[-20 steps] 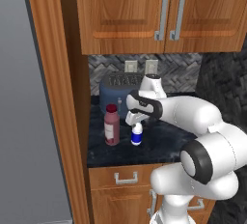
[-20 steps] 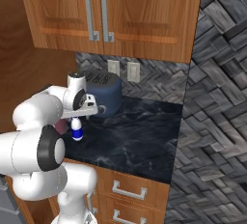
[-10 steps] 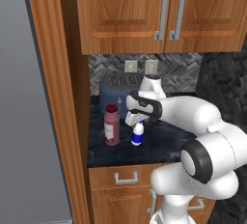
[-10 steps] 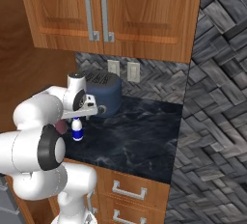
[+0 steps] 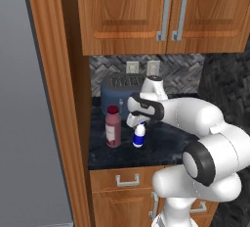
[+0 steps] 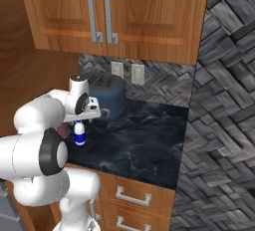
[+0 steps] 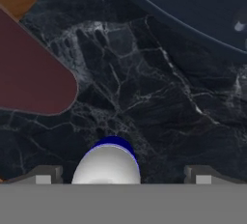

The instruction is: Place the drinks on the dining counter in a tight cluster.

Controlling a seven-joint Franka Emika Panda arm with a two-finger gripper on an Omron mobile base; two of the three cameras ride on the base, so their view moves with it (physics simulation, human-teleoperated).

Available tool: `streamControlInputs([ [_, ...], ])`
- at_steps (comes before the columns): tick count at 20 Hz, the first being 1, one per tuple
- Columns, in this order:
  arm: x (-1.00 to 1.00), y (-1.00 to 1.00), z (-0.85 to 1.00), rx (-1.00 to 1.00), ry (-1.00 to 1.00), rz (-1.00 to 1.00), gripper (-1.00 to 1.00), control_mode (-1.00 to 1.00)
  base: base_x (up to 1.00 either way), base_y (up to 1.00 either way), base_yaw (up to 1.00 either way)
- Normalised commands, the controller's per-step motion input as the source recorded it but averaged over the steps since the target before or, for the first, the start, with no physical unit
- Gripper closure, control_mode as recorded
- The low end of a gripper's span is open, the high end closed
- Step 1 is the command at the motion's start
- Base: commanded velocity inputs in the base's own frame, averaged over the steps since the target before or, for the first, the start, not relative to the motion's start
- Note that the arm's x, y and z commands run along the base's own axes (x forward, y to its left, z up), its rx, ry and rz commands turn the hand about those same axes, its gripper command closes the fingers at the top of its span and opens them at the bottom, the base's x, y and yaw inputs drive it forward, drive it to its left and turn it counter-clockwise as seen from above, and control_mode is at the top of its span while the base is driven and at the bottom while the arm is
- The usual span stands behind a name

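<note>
No legible text, brand, number or sign found. The maroon bottle (image 5: 113, 127) carries a pale label, but no characters on it resolve. The white-and-blue bottle (image 5: 139, 135) shows plain colour bands, and the blue toaster (image 5: 120, 94) bears no readable marking.

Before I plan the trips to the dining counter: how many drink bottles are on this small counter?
2. The maroon bottle stands at the left, by the wood panel; the small white-and-blue bottle stands to its right, directly under the open jaws. Another may be hidden behind the arm.
</note>
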Motion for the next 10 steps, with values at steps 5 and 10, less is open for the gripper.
streamControlInputs([
  [5,0.0,0.0,0.0,0.06,-0.08,0.0,-1.0,-1.0,0.0,0.0,0.0],
  [10,-0.05,0.0,-0.01,0.04,-0.04,0.0,-1.0,-1.0,0.0,0.0,0.0],
])
